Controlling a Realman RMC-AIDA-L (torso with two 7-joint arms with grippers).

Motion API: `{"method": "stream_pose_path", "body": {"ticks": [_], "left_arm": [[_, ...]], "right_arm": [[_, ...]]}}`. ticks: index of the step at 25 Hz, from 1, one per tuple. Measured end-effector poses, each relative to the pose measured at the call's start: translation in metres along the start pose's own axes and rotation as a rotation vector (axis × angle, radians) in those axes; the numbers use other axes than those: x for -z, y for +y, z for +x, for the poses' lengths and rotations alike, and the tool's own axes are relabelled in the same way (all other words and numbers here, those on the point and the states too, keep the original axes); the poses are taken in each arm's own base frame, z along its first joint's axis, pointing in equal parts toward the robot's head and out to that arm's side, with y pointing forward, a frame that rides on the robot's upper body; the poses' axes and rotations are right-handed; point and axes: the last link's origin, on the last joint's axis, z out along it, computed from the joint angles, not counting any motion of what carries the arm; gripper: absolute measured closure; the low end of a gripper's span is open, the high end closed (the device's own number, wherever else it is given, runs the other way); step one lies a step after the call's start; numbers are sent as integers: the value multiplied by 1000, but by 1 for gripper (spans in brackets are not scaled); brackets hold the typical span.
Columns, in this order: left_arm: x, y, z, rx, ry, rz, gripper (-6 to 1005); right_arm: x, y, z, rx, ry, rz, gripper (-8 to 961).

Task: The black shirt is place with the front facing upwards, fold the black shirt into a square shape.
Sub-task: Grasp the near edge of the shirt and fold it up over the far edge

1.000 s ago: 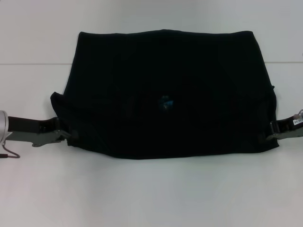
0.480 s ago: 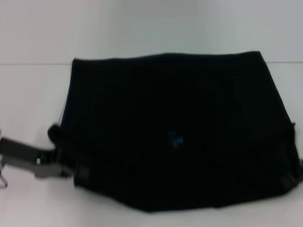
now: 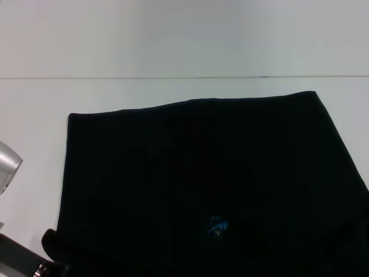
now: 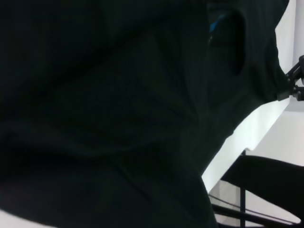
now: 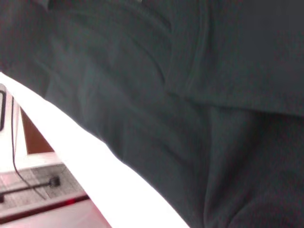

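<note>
The black shirt fills the lower part of the head view, with its back edge lying on the white table and its near part raised toward me. A small blue neck label shows on it. At the bottom left corner my left gripper barely shows, shut on a bunched edge of the shirt. The head view does not show my right gripper. The left wrist view shows the right gripper far off, with a shirt corner pulled taut to it. Black cloth covers most of both wrist views.
A thin seam crosses the table behind the shirt. The left arm's silver link sits at the left edge. Below the table edge the wrist views show a dark frame and a cable on the floor.
The shirt has been drawn toward me and lifted, its far edge sliding nearer across the table. Both grippers have dropped to or past the bottom edge of the head view.
</note>
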Motion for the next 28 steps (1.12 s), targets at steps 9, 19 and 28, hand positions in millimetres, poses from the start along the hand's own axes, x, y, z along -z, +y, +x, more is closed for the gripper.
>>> {"method": "stream_pose_path", "body": {"ticks": [9, 19, 28], "left_arm": [[24, 9, 27, -54, 206, -38, 968], [73, -10, 78, 55, 759, -15, 967], [67, -9, 104, -2, 1005, -47, 968]], "right_arm": [[23, -18, -13, -73, -325, 6, 893], [61, -49, -37, -297, -854, -16, 895], [56, -56, -67, -364, -1055, 12, 882]]}}
